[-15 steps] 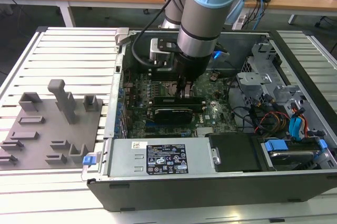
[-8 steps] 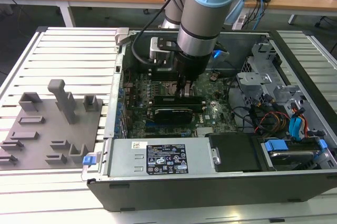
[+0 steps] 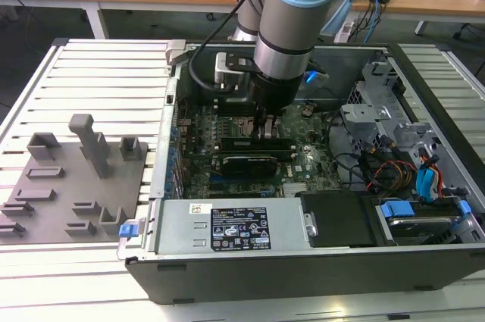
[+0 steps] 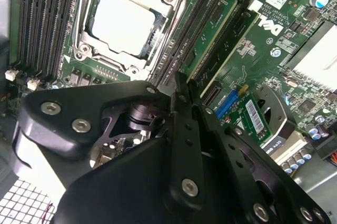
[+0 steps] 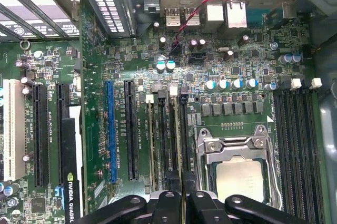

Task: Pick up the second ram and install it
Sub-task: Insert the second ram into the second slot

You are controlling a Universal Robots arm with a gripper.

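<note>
The tool (image 3: 265,121) stood low inside the open computer case (image 3: 250,261), pinching the second ram (image 4: 185,84) (its thin edge showed between the fingers), directly over the memory sockets (image 5: 168,139) beside the processor (image 5: 239,179).

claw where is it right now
In the exterior view the claw is inside the open computer case, low over the memory sockets beside the processor socket.

An open computer case (image 3: 265,276) sits beside a grey fixture plate (image 3: 72,186).
</note>
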